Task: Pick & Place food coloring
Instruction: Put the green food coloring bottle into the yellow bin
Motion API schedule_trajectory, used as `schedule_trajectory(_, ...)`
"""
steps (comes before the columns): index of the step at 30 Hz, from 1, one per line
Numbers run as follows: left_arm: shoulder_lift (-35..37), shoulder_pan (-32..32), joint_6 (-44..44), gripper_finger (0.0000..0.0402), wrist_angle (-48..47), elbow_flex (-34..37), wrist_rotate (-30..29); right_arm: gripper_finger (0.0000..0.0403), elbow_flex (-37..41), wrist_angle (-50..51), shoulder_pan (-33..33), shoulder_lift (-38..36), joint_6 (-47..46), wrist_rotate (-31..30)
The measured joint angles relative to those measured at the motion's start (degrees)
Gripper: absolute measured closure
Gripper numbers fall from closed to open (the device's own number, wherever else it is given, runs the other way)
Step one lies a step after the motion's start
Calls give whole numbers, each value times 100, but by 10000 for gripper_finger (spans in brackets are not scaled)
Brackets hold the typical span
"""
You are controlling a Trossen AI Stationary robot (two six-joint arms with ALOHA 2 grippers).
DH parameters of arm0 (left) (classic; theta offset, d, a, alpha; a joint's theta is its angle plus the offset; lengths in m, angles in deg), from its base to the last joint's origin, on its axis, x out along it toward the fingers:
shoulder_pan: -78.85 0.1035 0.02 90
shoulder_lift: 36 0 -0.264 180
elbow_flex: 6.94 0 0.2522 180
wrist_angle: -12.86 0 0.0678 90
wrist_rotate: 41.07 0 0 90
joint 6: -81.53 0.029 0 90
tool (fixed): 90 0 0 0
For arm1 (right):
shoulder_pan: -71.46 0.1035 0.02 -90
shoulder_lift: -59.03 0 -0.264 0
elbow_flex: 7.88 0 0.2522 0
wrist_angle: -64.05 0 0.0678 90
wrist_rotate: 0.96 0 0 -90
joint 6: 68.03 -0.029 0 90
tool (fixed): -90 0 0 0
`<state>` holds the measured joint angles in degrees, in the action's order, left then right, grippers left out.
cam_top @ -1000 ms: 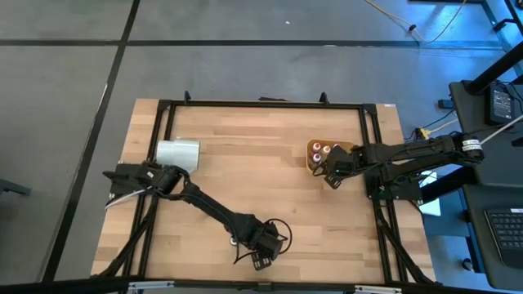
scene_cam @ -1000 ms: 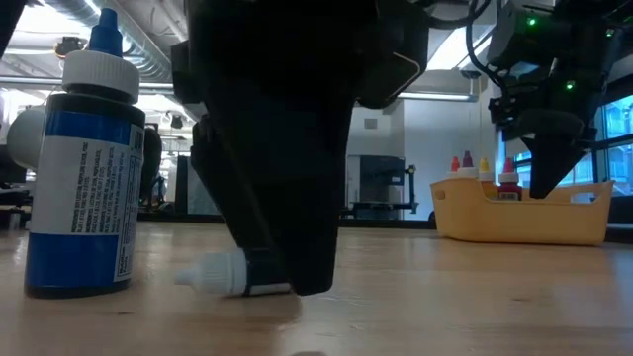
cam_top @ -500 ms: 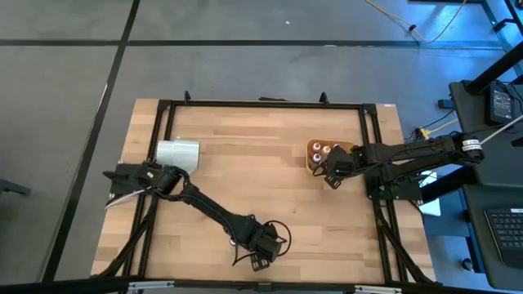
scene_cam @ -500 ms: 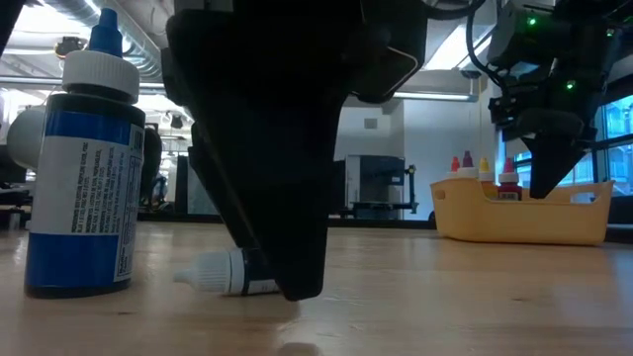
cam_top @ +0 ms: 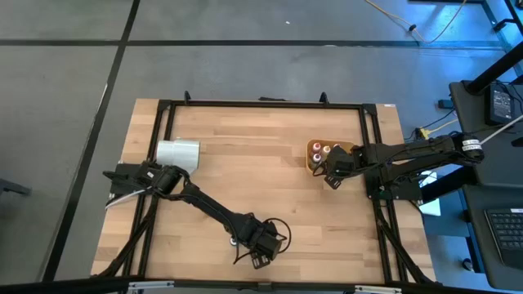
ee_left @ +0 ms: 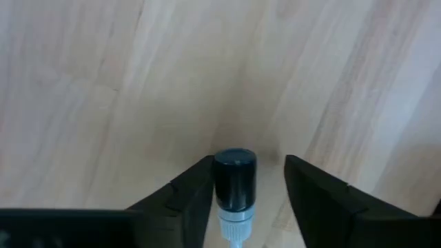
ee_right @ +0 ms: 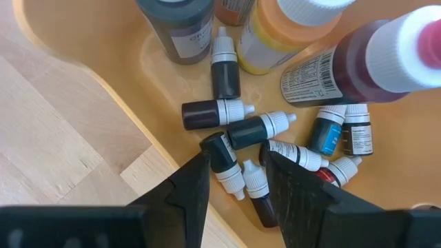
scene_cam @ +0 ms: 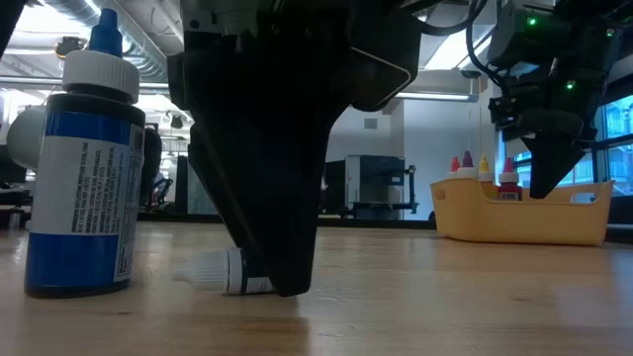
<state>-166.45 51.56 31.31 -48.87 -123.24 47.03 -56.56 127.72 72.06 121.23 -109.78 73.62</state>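
Observation:
A small food coloring bottle (ee_left: 234, 178) with a dark body and white cap (scene_cam: 213, 270) lies on its side on the wood near the table's near edge. My left gripper (ee_left: 248, 189) (cam_top: 258, 249) comes down on it from above and is open, with one finger on each side of the body. A gap shows at one finger. Several more small bottles (ee_right: 275, 148) lie in the tan tray (cam_top: 315, 149) (scene_cam: 519, 220) at the right. My right gripper (ee_right: 238, 186) (cam_top: 331, 178) hangs open over them, with a dark bottle (ee_right: 220, 155) below its gap. My left gripper has one finger (ee_left: 196, 196) close against the lying bottle's dark body (ee_left: 224, 176). I cannot tell whether it touches. The other finger (ee_left: 310, 200) stands clear of it. The bottle lies flat on the table.
A large blue-labelled bottle (scene_cam: 84, 158) stands close to the low camera. A white cylinder (cam_top: 178, 153) lies at the far left of the table. Larger bottles (ee_right: 358, 55) stand in the tray. Black frame rails (cam_top: 261, 104) run along the table's edges.
In the low view my left gripper's finger has shifted a little along the lying bottle toward its white cap. The bottle has stayed where it was. My right arm has kept still.

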Motion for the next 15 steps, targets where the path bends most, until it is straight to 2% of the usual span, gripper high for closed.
schedule_trajectory(10,10,-4,40,321,-416,2,-114,258,0,2,2,0,0,0)
schedule_trajectory(15,15,-4,177,339,-427,2,-107,258,0,2,2,0,1,2)
